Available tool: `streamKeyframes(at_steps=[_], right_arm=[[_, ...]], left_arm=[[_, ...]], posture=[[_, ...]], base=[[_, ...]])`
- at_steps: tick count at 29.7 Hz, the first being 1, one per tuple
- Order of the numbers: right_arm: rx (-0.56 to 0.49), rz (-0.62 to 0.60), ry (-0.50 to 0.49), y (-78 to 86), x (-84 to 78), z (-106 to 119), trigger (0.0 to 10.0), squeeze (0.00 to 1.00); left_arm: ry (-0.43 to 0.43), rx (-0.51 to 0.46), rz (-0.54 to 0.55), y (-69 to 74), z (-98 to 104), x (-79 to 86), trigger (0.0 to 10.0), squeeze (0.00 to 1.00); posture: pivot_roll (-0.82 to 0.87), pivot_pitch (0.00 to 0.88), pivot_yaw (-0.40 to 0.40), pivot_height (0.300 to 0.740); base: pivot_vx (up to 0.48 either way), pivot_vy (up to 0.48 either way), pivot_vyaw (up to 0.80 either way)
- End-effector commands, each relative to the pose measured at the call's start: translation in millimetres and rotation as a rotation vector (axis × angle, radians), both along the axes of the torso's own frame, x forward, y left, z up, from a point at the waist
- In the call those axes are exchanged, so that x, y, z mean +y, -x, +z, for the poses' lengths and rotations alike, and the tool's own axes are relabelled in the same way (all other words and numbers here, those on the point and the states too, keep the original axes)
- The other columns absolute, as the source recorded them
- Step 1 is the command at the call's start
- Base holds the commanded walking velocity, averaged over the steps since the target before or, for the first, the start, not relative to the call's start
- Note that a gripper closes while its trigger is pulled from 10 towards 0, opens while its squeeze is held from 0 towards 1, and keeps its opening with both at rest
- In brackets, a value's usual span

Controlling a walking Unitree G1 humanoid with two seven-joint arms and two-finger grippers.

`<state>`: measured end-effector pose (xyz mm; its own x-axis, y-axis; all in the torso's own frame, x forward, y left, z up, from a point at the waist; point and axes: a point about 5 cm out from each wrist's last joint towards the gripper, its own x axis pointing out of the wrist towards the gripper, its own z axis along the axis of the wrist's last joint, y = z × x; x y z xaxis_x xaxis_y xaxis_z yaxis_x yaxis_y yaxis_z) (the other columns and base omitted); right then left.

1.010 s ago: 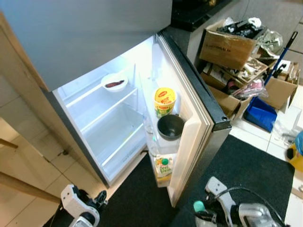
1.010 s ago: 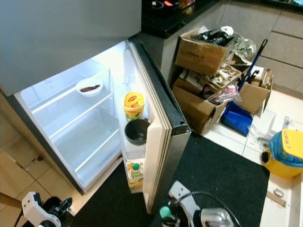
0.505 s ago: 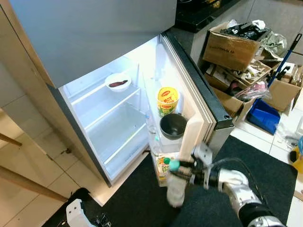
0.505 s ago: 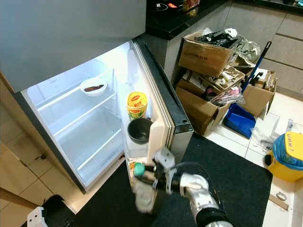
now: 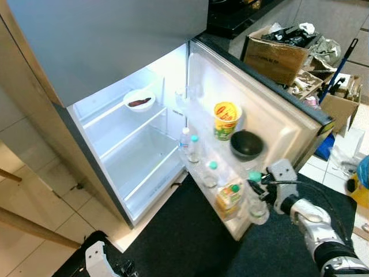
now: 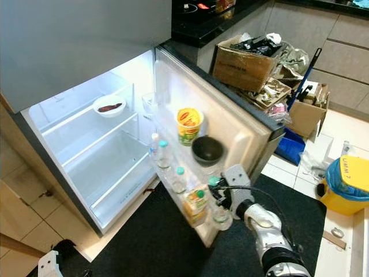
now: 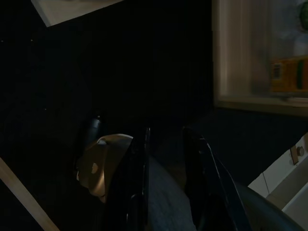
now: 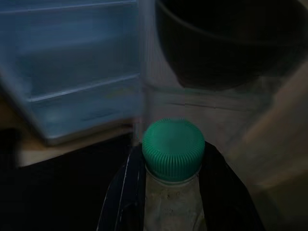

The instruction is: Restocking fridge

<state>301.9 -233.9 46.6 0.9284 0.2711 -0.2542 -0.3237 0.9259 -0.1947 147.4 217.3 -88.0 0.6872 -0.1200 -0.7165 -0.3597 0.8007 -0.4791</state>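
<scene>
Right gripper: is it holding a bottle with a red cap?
No, the right gripper is shut on a bottle whose cap is green.

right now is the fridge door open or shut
Open. The fridge door is swung wide, showing the lit shelves and its door rack, where the right pincer holds a green-capped bottle.

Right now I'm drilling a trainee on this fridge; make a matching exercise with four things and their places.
Things:
1. white bowl
2. yellow tub
3. green-capped bottle
4. juice carton

Places:
A. held in the right gripper
B. top shelf inside the fridge
C. lowest door rack
D. upper door rack, beside the black bowl

Pairs: 1-B, 2-D, 3-A, 4-C
</scene>
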Motion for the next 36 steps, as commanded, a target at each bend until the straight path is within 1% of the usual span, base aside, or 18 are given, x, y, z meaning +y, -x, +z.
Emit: streamKeyframes(at_steps=[1, 2, 4, 7, 8, 11, 12, 13, 14, 15, 16, 18, 19, 22, 23, 26, 30, 36], right_arm=[[-0.003, -0.141, 0.016, 5.1, -22.2, -1.3, 10.0, 0.0], [0.007, -0.208, 0.038, 9.1, -33.8, -3.2, 10.0, 0.0], [0.035, -0.248, 0.035, 14.3, -39.3, -8.7, 10.0, 0.0], [0.158, -0.272, 0.066, 34.9, -36.5, -36.0, 10.0, 0.0], [0.158, -0.272, 0.066, 34.9, -36.5, -36.0, 10.0, 0.0], [0.336, -0.322, 0.068, 70.9, -30.8, -73.0, 10.0, 0.0], [0.336, -0.322, 0.068, 70.9, -30.8, -73.0, 10.0, 0.0], [0.385, -0.339, 0.072, 82.0, -30.4, -81.9, 10.0, 0.0], [0.385, -0.339, 0.072, 82.0, -30.4, -81.9, 10.0, 0.0], [0.431, -0.362, 0.079, 93.6, -31.3, -90.1, 10.0, 0.0], [0.431, -0.362, 0.079, 93.6, -31.3, -90.1, 10.0, 0.0], [0.51, -0.389, 0.083, 113.6, -33.5, -102.2, 10.0, 0.0], [0.51, -0.389, 0.083, 113.6, -33.5, -102.2, 10.0, 0.0], [0.605, -0.428, 0.109, 138.7, -38.1, -114.5, 10.0, 0.0], [0.605, -0.428, 0.109, 138.7, -38.1, -114.5, 10.0, 0.0], [0.692, -0.466, 0.109, 160.3, -40.4, -124.0, 10.0, 0.0], [0.723, -0.455, 0.11, 167.0, -36.2, -128.3, 10.0, 0.0], [0.716, -0.438, 0.127, 161.3, -33.3, -127.4, 10.0, 0.0]], left_arm=[[0.006, 0.031, -0.017, 8.0, -4.4, -6.1, 10.0, 0.0], [0.004, 0.034, -0.023, 8.6, -4.7, -6.6, 10.0, 0.0], [0.003, 0.036, -0.031, 8.9, -5.0, -7.3, 10.0, 0.0], [-0.001, 0.039, -0.05, 8.5, -5.4, -10.1, 10.0, 0.0], [-0.001, 0.039, -0.05, 8.5, -5.4, -10.1, 10.0, 0.0], [-0.004, 0.04, -0.067, 7.7, -5.7, -13.4, 10.0, 0.0], [-0.004, 0.04, -0.067, 7.7, -5.7, -13.4, 10.0, 0.0], [-0.005, 0.04, -0.071, 7.5, -5.8, -14.1, 10.0, 0.0], [-0.005, 0.04, -0.071, 7.5, -5.8, -14.1, 10.0, 0.0], [-0.009, 0.042, -0.075, 7.6, -5.9, -14.1, 10.0, 0.0], [-0.009, 0.042, -0.075, 7.6, -5.9, -14.1, 10.0, 0.0], [-0.022, 0.047, -0.079, 8.2, -5.9, -12.3, 10.0, 0.0], [-0.022, 0.047, -0.079, 8.2, -5.9, -12.3, 10.0, 0.0], [-0.053, 0.056, -0.089, 8.1, -5.7, -9.3, 10.0, 0.0], [-0.053, 0.056, -0.089, 8.1, -5.7, -9.3, 10.0, 0.0], [-0.097, 0.07, -0.089, 7.2, -5.5, -6.1, 10.0, 0.0], [-0.17, 0.054, -0.047, -2.8, 0.0, 6.2, 10.0, 0.0], [-0.261, 0.012, -0.041, -21.8, 9.9, 16.2, 10.0, 0.0]], posture=[[-0.04, 0.065, -0.023, 0.74], [-0.04, 0.065, -0.022, 0.74], [-0.05, 0.064, -0.022, 0.74], [-0.05, 0.064, -0.022, 0.74], [-0.05, 0.064, -0.022, 0.74], [-0.04, 0.062, -0.024, 0.74], [-0.04, 0.062, -0.024, 0.74], [-0.04, 0.061, -0.024, 0.74], [-0.04, 0.061, -0.024, 0.74], [-0.04, 0.06, -0.025, 0.74], [-0.04, 0.06, -0.025, 0.74], [-0.04, 0.056, -0.025, 0.74], [-0.04, 0.056, -0.025, 0.74], [-0.04, 0.056, -0.026, 0.74], [-0.04, 0.056, -0.026, 0.74], [-0.04, 0.049, -0.025, 0.74], [-0.05, 0.045, -0.015, 0.74], [-0.07, 0.046, -0.004, 0.74]], base=[[0.0, 0.0, 0.0], [0.0, 0.0, 0.0], [0.0, 0.0, 0.0], [0.0, 0.0, 0.0], [0.0, 0.0, 0.0], [0.0, 0.0, 0.0], [0.0, 0.0, 0.0], [0.0, 0.0, 0.0], [0.0, 0.0, 0.0], [0.0, 0.0, 0.0], [0.0, 0.0, 0.0], [0.0, 0.0, 0.0], [0.0, 0.0, 0.0], [0.0, 0.0, 0.0], [0.0, 0.0, 0.0], [0.0, 0.0, 0.0], [0.0, 0.0, 0.0], [0.0, 0.0, 0.0]])
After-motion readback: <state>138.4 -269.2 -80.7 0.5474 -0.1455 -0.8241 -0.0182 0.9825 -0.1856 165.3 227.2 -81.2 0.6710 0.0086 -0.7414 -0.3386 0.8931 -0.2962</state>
